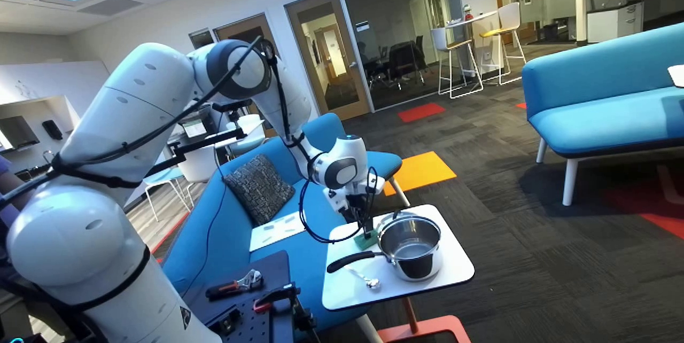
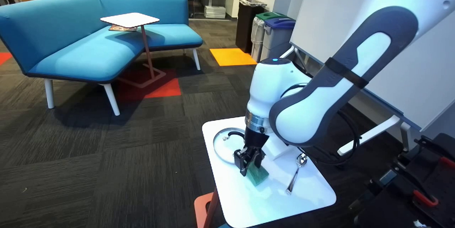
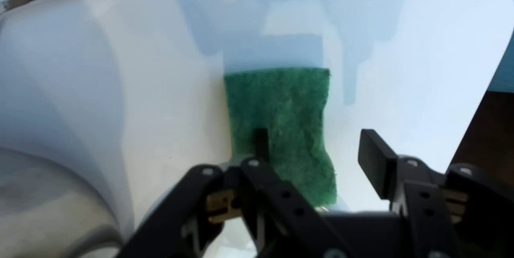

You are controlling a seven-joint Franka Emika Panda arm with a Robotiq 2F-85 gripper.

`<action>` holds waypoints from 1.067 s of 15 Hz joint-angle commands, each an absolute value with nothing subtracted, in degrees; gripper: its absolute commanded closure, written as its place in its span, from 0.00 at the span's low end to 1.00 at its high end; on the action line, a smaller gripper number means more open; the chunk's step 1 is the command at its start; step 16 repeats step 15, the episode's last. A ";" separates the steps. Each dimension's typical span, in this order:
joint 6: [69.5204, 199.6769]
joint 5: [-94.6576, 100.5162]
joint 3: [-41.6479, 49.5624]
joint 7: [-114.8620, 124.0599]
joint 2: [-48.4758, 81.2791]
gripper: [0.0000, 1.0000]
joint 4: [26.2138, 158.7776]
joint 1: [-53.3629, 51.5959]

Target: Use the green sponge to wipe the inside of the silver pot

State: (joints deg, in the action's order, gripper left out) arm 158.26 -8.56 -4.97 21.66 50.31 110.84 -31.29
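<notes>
The green sponge [image 3: 279,101] lies on the white tabletop [image 2: 277,203], green face up in the wrist view. My gripper [image 3: 313,145] is right over it with its fingers spread. One of the fingers [image 3: 262,145] stands over the sponge, while the opposite finger is past its right edge, with a gap beside it. In the exterior views, too, the sponge [image 2: 257,175] sits directly below the fingertips. Beside it stands the silver pot [image 1: 410,247], upright, its black handle pointing toward the robot's side. Only part of the pot [image 3: 44,205] enters the wrist view at lower left.
A glass lid [image 2: 224,153] with a metal rim and black handle lies on the tabletop next to the gripper. A silver spoon [image 2: 293,180] lies on the side nearer the robot base. The blue sofa [image 1: 315,215] borders the small table; the pot wall stands close to the gripper.
</notes>
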 commanded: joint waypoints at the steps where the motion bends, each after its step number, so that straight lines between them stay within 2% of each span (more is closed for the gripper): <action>1: 161.21 -7.41 -5.18 21.85 41.85 0.07 120.01 -30.52; 2: 162.13 -7.43 -5.63 21.33 40.13 0.01 121.92 -30.01; 3: 163.28 -7.59 -6.31 20.69 38.01 0.00 124.34 -29.28; 10: 167.73 -8.43 -12.22 16.09 25.94 0.00 136.77 -23.77; 12: 166.77 -7.91 -11.65 17.25 28.83 0.00 133.77 -24.41; 16: 166.80 -8.02 -12.89 16.75 26.58 0.00 135.74 -23.35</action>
